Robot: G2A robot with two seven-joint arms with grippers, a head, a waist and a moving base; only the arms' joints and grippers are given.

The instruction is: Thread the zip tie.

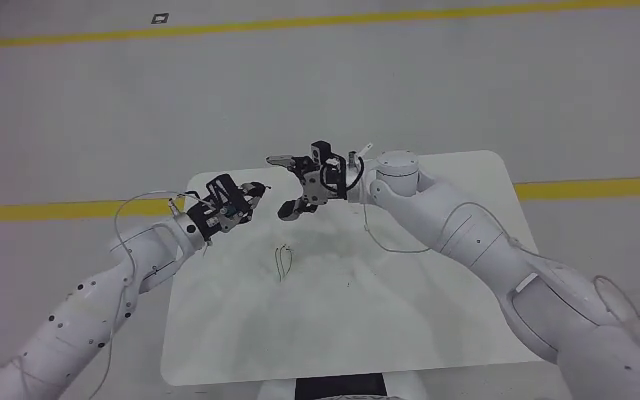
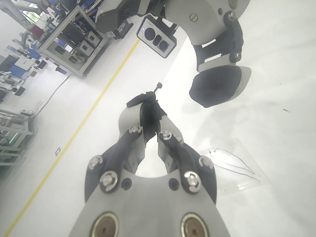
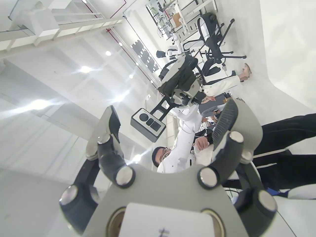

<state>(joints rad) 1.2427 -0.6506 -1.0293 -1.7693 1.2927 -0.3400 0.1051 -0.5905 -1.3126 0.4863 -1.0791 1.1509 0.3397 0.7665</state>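
The left gripper (image 2: pixel 149 104) is holding its fingers clamped on the zip tie (image 2: pixel 157 86) — the tie's small head is sticking out past the fingertips, above the bench (image 1: pixel 400 320). The right gripper (image 1: pixel 285 185) is hovering just beside it, fingers spread wide apart. A clear sleeve (image 2: pixel 234 171) of thin black ties is lying on the bench.

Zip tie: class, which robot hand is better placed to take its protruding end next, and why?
Probably right. The right hand is open, empty and close to the end of the zip tie, which sticks out of the shut left hand.
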